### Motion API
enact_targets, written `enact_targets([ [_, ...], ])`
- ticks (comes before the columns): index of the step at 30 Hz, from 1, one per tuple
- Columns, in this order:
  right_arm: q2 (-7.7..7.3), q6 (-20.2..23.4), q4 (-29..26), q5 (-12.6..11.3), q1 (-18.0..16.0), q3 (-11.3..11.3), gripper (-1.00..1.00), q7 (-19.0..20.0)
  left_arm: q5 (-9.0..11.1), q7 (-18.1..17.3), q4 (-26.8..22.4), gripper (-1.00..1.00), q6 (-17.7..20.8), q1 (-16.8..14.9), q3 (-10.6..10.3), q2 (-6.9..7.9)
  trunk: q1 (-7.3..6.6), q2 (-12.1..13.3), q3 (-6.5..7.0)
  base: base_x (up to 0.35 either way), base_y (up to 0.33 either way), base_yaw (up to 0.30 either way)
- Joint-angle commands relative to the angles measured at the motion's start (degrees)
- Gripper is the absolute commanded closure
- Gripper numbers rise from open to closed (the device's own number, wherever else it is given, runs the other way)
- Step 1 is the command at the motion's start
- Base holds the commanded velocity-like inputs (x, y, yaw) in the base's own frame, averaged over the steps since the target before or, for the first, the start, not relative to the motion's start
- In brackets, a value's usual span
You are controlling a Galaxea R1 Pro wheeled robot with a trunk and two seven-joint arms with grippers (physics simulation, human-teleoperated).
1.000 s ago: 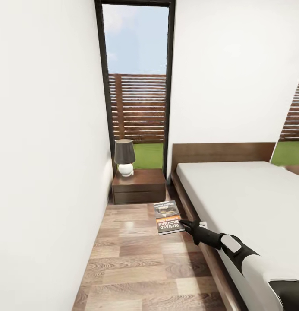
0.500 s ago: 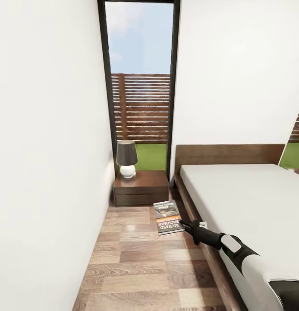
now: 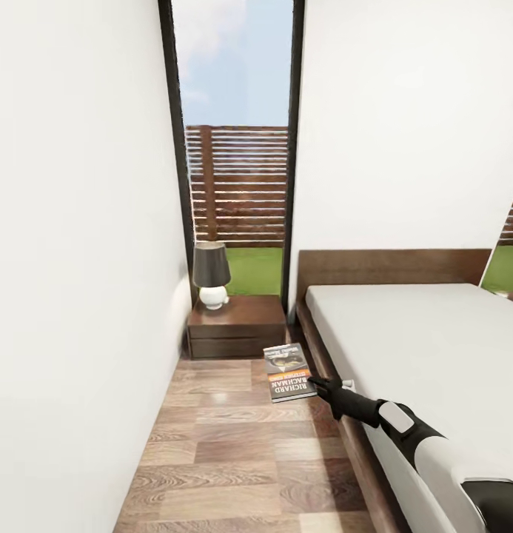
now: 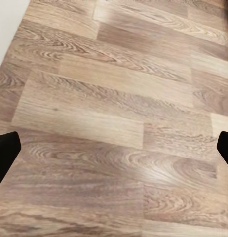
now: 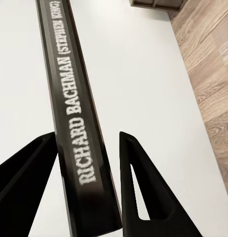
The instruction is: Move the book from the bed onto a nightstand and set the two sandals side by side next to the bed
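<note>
The book [image 3: 289,372] was seen held out flat in the air beside the bed [image 3: 426,348], above the wood floor [image 3: 241,451], gripped at its near right corner by the right gripper [image 3: 321,385]. In the right wrist view the book's dark spine [image 5: 77,118], lettered "RICHARD BACHMAN (STEPHEN KING)" in white, was seen running between the two black fingers [image 5: 138,187], which were pinched against it from both sides. The right arm was seen extended forward along the bed's dark wooden frame. The nightstand [image 3: 237,326] was located beyond the book, at the head end of the bed, between the bed and the white wall, under a tall window [image 3: 234,148]. A lamp [image 3: 212,275] with a black shade and white round base was seen standing on the nightstand's top, toward the wall side. The book was well short of the nightstand and not touching it. In the left wrist view the left gripper [image 4: 114,150] was seen aimed at bare floor boards [image 4: 114,98], with its black fingertips [image 4: 5,153] at opposite edges of the picture, spread wide with nothing between them. The bed's grey mattress was seen bare near the headboard [image 3: 393,266].
</note>
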Motion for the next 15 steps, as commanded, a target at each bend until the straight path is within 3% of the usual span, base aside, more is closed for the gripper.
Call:
enact_targets([
  [1,-0.03,0.32,-0.02,-0.57,-0.04,-0.02,1.00,0.11,0.60,-0.60,0.07,-1.00,0.02,-0.04,0.08,0.00,0.01,-0.03,-0.06,0.178,-0.142,0.000],
  [7,-0.03,0.32,-0.02,-0.57,-0.04,-0.02,1.00,0.06,0.60,-0.60,0.07,-1.00,0.02,-0.04,0.08,-0.04,0.01,-0.03,-0.06,0.181,-0.132,0.000],
  [15,-0.03,0.32,-0.02,-0.57,-0.04,-0.02,1.00,0.08,0.60,-0.60,0.07,-1.00,0.02,-0.04,0.08,-0.04,0.01,-0.03,-0.06,0.188,-0.040,0.000],
])
